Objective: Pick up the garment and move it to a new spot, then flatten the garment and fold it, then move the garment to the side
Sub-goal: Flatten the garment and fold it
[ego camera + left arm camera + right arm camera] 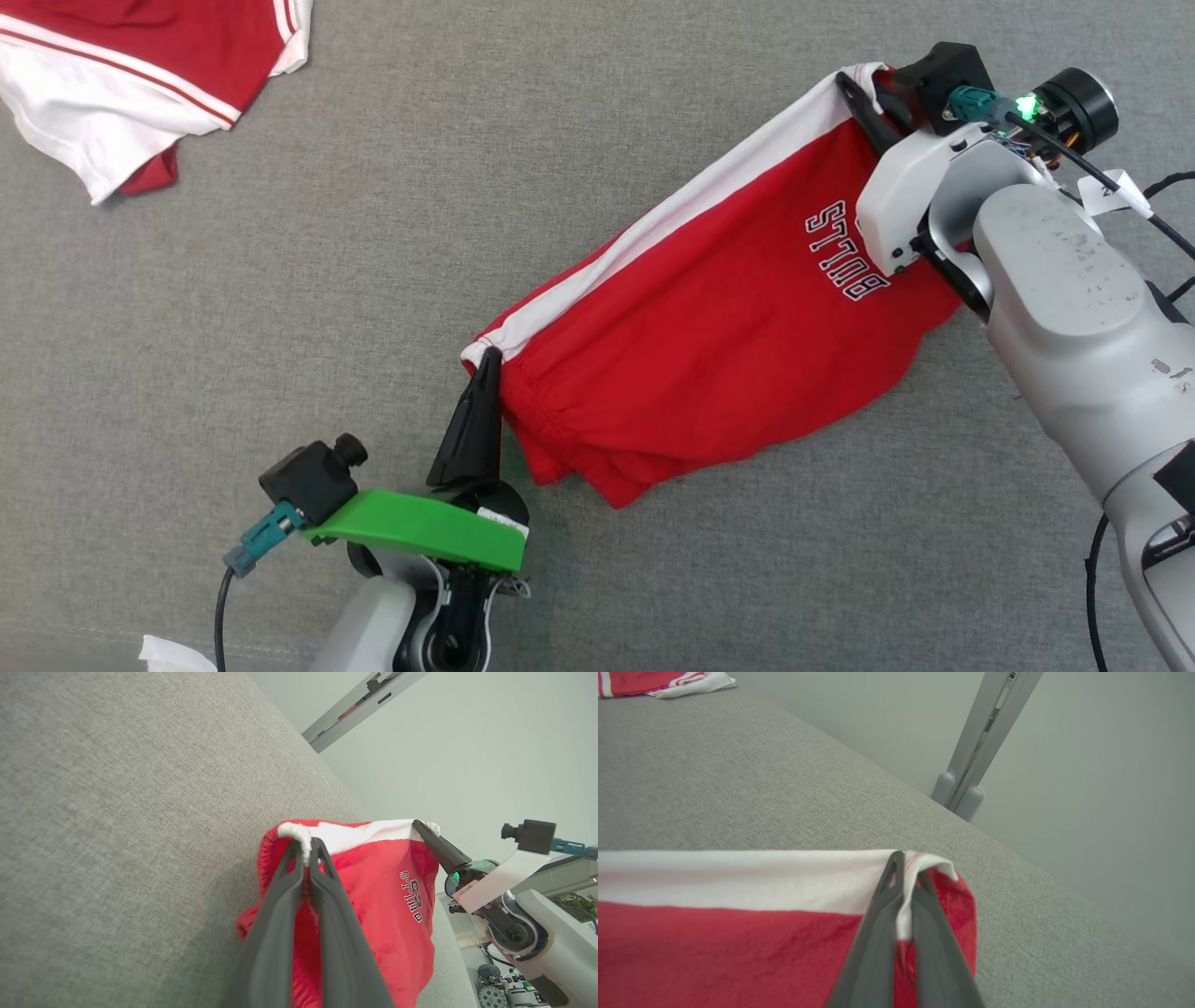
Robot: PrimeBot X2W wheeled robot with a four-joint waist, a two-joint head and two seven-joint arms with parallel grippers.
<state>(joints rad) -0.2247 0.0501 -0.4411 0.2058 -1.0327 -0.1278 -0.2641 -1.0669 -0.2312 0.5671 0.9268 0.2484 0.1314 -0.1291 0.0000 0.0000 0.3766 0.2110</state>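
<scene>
The garment is a pair of red shorts (709,345) with a white side stripe and "BULLS" lettering, stretched above the grey surface (467,233). My left gripper (487,364) is shut on the waistband corner at the lower left end of the stripe; its wrist view has the dark fingers pinching the white edge of the shorts (383,896) at the left gripper (306,845). My right gripper (851,86) is shut on the opposite stripe corner at the upper right. In the right wrist view the right gripper (903,858) clamps the white hem of the shorts (738,942).
A second red and white garment (121,84) lies at the far left corner, also as a small heap (663,683) in the right wrist view. A grey metal post (976,746) stands beyond the far edge. Cables (1167,215) hang by my right arm.
</scene>
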